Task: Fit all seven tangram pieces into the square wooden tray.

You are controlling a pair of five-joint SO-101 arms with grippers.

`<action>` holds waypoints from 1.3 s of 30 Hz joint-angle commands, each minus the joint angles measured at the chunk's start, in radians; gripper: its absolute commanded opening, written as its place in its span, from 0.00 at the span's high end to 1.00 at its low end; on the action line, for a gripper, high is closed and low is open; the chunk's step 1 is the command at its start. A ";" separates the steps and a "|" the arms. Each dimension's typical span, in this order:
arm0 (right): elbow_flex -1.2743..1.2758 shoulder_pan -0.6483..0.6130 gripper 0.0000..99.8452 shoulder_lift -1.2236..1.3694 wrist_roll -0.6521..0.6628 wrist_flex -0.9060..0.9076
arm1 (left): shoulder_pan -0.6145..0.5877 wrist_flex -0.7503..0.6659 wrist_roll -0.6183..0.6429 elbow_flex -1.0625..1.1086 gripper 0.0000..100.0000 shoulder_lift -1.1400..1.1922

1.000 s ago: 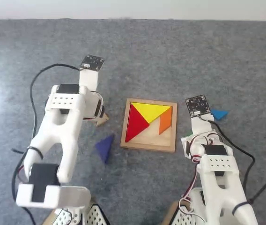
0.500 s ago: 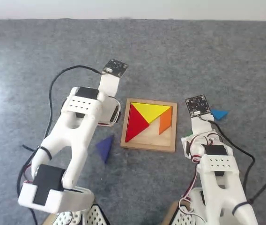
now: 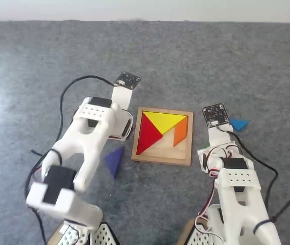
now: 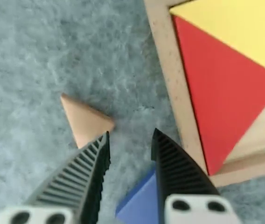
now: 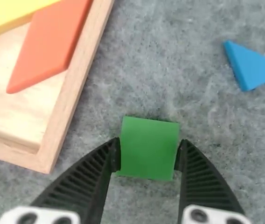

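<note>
High view: my left arm [image 3: 91, 127] sits at the wooden tray [image 3: 160, 159]'s left rim, my right arm [image 3: 234, 176] off its right rim; left wrist view: left gripper [image 4: 131, 137] slightly parted, holding nothing; the tan triangle [image 4: 83, 120] lies just past one fingertip, on the side away from the tray, not between them; right wrist view: right gripper [image 5: 147, 150] pressed on both flanks of the green square [image 5: 148, 140], just beside the rim.

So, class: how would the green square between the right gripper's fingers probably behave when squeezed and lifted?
The green square looks like a thick, stiff block, so it probably won't bend. Its flat parallel sides suit the right gripper, though the smooth paint might slip. Lying flat, it seems unlikely to roll.
</note>
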 commanded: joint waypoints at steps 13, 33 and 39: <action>-0.006 -0.004 0.80 -0.033 -0.005 -0.019 | -0.133 -0.014 -0.040 -0.124 0.86 0.075; -0.006 -0.005 0.80 -0.033 -0.005 -0.018 | -0.149 0.032 -0.015 -0.150 0.86 -0.054; -0.006 -0.005 0.80 -0.033 -0.005 -0.016 | -0.218 0.031 -0.015 -0.220 0.86 0.054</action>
